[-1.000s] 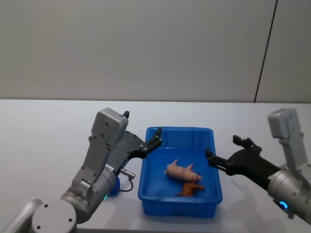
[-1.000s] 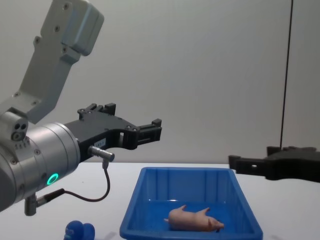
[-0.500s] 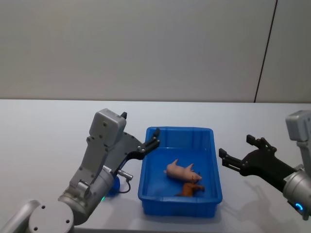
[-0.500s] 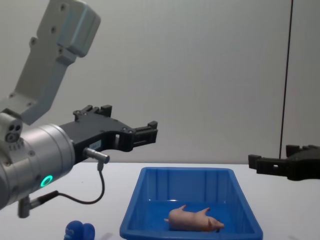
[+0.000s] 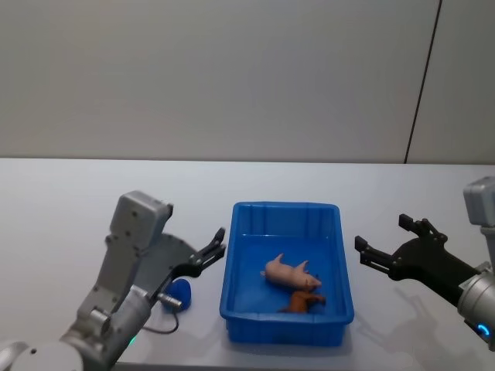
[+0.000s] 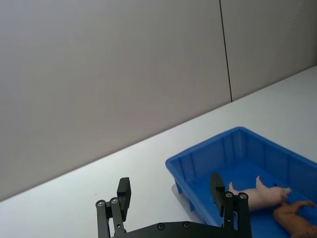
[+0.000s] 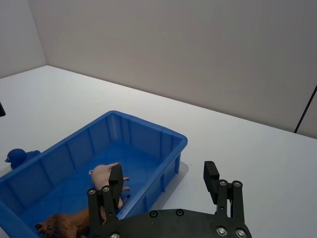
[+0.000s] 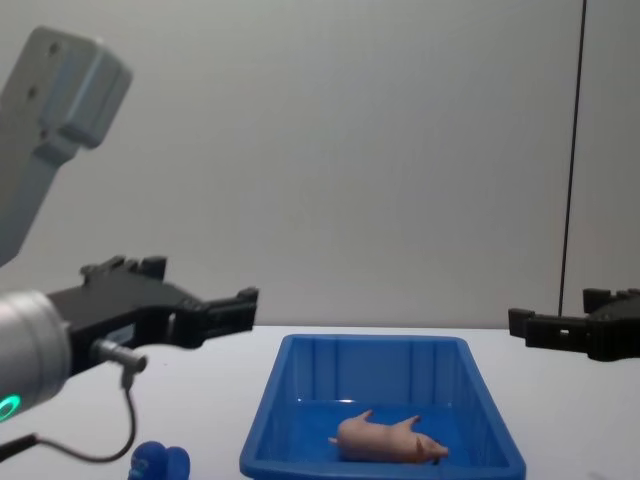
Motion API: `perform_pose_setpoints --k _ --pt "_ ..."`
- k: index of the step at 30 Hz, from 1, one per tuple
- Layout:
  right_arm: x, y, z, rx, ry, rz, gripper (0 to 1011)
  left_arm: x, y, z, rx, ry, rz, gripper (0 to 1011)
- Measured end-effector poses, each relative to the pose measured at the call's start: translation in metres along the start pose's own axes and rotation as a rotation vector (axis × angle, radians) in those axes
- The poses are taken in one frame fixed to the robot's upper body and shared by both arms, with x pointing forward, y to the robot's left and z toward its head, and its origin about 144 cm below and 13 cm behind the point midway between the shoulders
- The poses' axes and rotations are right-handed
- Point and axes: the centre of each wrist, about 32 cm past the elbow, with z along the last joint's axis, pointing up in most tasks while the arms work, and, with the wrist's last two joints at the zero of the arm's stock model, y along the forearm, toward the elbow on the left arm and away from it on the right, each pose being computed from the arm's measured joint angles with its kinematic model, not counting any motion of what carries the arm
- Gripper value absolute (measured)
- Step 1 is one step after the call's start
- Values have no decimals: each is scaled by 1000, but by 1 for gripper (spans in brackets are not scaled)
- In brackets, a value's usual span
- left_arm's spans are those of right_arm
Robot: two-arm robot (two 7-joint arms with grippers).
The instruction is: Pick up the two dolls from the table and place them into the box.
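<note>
Spreading wide and empty, fingers (image 6: pixel 216 186) of the left gripper (image 5: pixel 216 245) hover just left of the box (image 5: pixel 286 207), with the blue figure (image 5: pixel 180 292) on the table (image 5: pixel 69 201) nearby. The right gripper (image 5: pixel 380 234), equally wide, hangs to the box's right. The pig (image 5: pixel 288 270) and brown animal (image 5: pixel 303 301) lie inside.

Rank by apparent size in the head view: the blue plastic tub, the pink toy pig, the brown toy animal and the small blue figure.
1. Bright blue rectangular plastic tub
2. Pale pink plastic pig
3. Brown four-legged plastic animal
4. Rounded blue plastic figure; the left arm partly covers it, so places 3 and 4 are unsure.
</note>
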Motion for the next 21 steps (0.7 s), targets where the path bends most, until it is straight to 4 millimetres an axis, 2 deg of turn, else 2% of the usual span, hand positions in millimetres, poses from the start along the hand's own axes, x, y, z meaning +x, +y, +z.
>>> perform_pose_setpoints --k 10,21 --pt "1 -1 0 1 -2 -1 1000 11 16 -19 74 70 -6 1002" --pt "2 -2 -1 2 -2 -2 1000 26 19 -41 159 115 -46 1002"
